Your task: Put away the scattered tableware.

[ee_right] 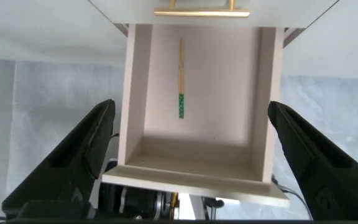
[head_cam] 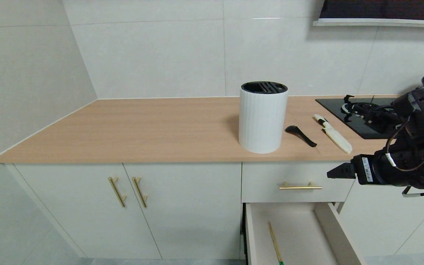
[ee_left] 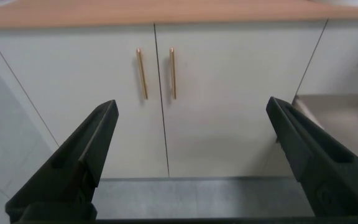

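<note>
Tableware lies along the right stretch of the wooden countertop point(head_cam: 123, 129), by its front edge. A black spoon point(head_cam: 300, 135) rests just beside a white ribbed cylinder holder point(head_cam: 262, 121) with a black slotted top, which stands upright close to that edge. A cream-coloured knife point(head_cam: 332, 133) lies between the spoon and the black hob point(head_cam: 355, 117) at the counter's right end, apart from both, with one end close to the front edge.

Below the counter, under a closed drawer with a gold handle point(head_cam: 300, 187), a second drawer point(head_cam: 329, 228) is pulled out. One wooden chopstick point(ee_right: 181, 78) lies lengthwise on its floor, green end toward the drawer's front; whether a second stick lies against it I cannot tell.

My right gripper point(ee_right: 190, 109) hangs in front of the counter's front edge at the right, over the open drawer, jaws spread wide and holding nothing; the drawer sits between my two black fingers point(ee_right: 86, 155).

My left gripper point(ee_left: 191, 104) is low, facing the white double cabinet doors point(ee_left: 229, 106) with their two upright gold handles point(ee_left: 157, 73). Its jaws are likewise wide apart with nothing between them.
</note>
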Robot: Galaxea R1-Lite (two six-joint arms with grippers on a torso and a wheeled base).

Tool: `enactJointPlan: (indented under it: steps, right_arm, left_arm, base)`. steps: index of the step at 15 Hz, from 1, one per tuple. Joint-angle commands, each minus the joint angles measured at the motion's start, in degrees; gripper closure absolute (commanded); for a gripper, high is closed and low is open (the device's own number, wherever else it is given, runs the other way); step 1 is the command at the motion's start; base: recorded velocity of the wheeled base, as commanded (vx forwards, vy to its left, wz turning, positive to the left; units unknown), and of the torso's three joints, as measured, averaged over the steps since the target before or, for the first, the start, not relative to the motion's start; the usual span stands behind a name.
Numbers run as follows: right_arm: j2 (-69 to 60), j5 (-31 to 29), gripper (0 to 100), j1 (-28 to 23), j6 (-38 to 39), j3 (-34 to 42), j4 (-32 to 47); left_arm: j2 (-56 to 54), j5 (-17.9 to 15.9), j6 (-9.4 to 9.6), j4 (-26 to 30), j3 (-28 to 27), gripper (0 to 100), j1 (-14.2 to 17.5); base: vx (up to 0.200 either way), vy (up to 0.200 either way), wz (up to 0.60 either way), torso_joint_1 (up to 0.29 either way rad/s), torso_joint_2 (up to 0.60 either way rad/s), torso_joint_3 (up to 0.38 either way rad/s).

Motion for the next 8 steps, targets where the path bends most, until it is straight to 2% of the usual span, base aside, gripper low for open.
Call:
enactJointPlan:
  steps: [1,3,4,6,8]
  right_arm:
    - [0.3,-0.1,0,0.0,-0.1,0.0,0.0]
    - [0.4,-0.3,0,0.0,-1.0,0.6,-2.5]
    - [1.4,-0.5,0,-0.1,-1.1,1.3,-6.3]
    - [5.5,-2.3,0,-2.3,-3.7,1.1,-15.0]
    - [8.6,-1.6,0,-4.8,-7.7,1.0,-22.1]
  left_arm:
    - [0.0,0.0,0.00,0.0,0.0,0,0.0]
    - [0.0,0.0,0.00,0.0,0.0,0,0.0]
    - [0.0,0.0,0.00,0.0,0.0,0,0.0]
    - [0.0,0.0,0.00,0.0,0.0,0,0.0]
    - [0.0,0.0,0.00,0.0,-0.1,0,0.0]
  base:
    - [0.000,0.000,0.00,0.212,-0.50,-0.286]
    - [0.000,0.000,0.00,0.151,-0.36,-0.198]
    - [0.000,0.000,0.00,0.061,-0.14,-0.076]
    - [0.000,0.000,0.00,0.021,-0.04,-0.023]
    - [0.000,0.000,0.00,0.000,0.00,0.000]
